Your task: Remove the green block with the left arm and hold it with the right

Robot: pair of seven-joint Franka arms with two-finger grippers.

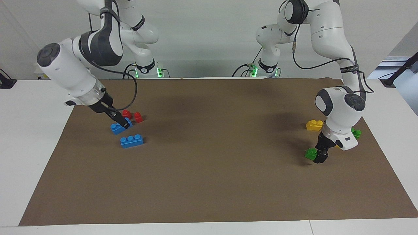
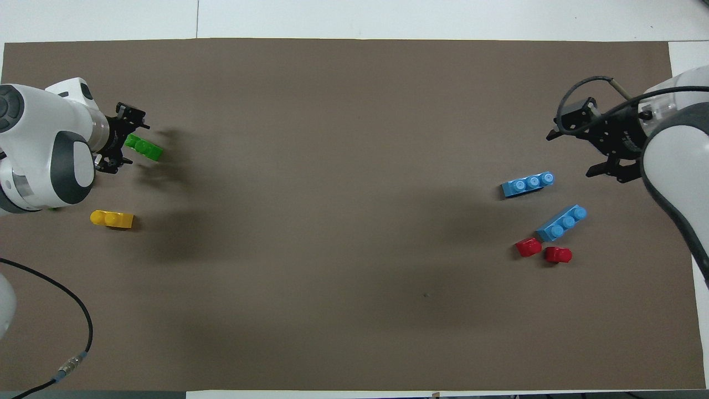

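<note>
The green block sticks out sideways from my left gripper, which is opening around one end of it just above the brown mat, near the left arm's end of the table. In the overhead view the green block points away from the left gripper toward the table's middle. A second green block shows partly past the left wrist. My right gripper is open over a blue three-stud brick at the right arm's end; it also shows in the overhead view.
A yellow brick lies nearer to the robots than the block at the left gripper. A second blue brick and two red bricks lie by the right gripper. The brown mat covers the table.
</note>
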